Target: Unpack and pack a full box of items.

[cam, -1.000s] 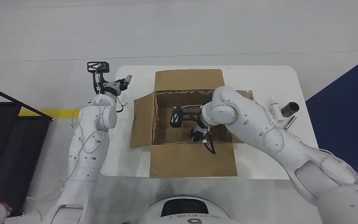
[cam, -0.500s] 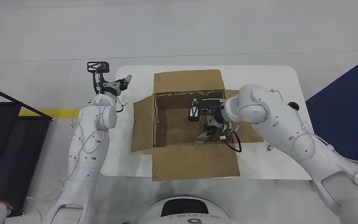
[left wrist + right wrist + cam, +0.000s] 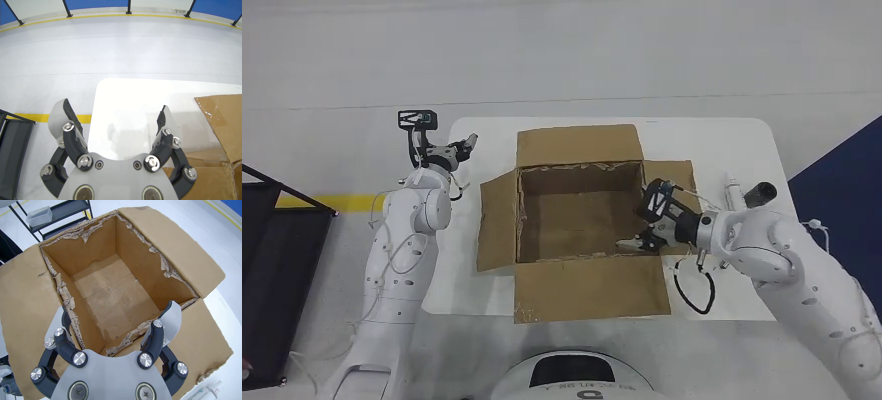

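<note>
Top view: the box [image 3: 572, 215] stands open and empty on the surface [image 3: 722, 140]. Your right gripper [image 3: 640, 225] hangs at its right wall and could snag it.

Left wrist view: the left gripper [image 3: 114, 106] has its fingers apart over the surface's open corner.

Right wrist view: your fingers are apart above the torn wall. The tube [image 3: 208, 390] lies just beside the box, where you could easily knock it.

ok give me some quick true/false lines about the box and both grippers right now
1. The cardboard box is empty inside. True.
2. The left gripper is shut on an item. False: it is open and holds nothing, above a corner of the white table.
3. The right gripper is open over the box's edge. True.
4. The box is closed up. False: its flaps are folded outward.
5. A dark cylinder lies on the table beside the box. True.
</note>
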